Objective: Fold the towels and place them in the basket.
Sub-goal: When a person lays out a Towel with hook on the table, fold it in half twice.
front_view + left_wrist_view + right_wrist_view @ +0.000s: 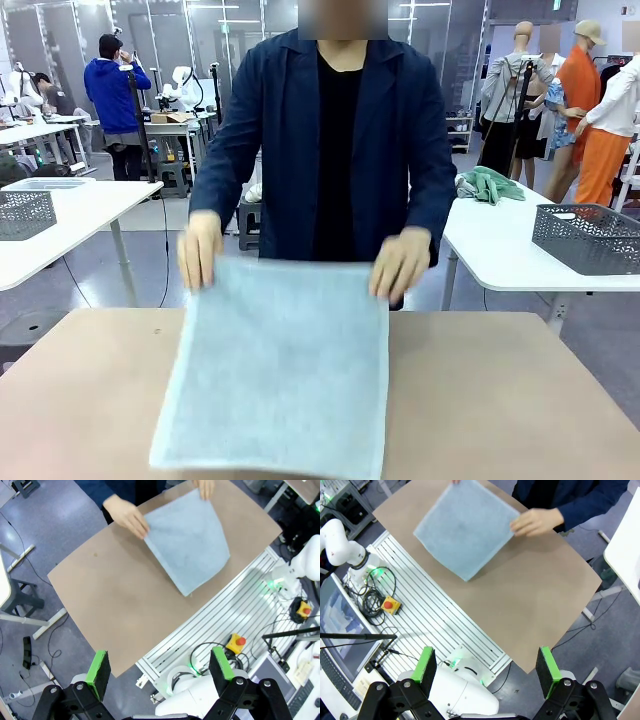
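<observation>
The pale blue-grey terry towel (275, 370) is being laid unfolded on the counter (520, 400), the person's hands (400, 262) still holding up its far corners at the far edge, while the left gripper (160, 669) and right gripper (486, 664) hang released above, so folding and basketing are not yet done.

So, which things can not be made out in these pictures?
Front view: the picture's right edge cuts off the dark basket; its wall hides what is inside.
Left wrist view: the top edge cuts off part of the person's hand on the towel corner.
All views: the towel's underside is hidden, so single or folded layer is unclear.
</observation>
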Tool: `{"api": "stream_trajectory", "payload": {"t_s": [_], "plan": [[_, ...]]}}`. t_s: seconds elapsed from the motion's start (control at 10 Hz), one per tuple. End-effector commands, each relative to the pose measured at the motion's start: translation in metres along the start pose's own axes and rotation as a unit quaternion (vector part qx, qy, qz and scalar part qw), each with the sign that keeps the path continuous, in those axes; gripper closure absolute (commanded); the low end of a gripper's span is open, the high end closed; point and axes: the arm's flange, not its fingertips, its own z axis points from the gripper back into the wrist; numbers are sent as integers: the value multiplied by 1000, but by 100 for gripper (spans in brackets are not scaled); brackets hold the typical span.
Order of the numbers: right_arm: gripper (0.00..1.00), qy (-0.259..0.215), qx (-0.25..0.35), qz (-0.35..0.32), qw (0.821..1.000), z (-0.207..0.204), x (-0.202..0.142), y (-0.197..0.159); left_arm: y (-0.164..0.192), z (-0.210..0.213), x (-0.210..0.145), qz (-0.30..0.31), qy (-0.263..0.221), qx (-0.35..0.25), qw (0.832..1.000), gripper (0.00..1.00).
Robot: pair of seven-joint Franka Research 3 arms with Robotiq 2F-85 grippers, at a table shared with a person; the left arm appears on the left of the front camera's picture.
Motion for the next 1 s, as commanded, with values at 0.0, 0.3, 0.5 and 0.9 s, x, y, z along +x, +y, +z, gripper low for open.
{"api": "stream_trajectory", "payload": {"t_s": [0.0,0.3,0.5,0.9], "plan": [[0,-8,4,10,1000,3,-4,5,-1,0,1,-5,-4,-2,1000,0],[0,-8,4,10,1000,3,-4,5,-1,0,1,-5,-4,-2,1000,0],[0,-8,4,10,1000,3,-4,5,-1,0,1,-5,-4,-2,1000,0],[0,-8,4,10,1000,3,-4,5,-1,0,1,-5,-4,-2,1000,0]]}}
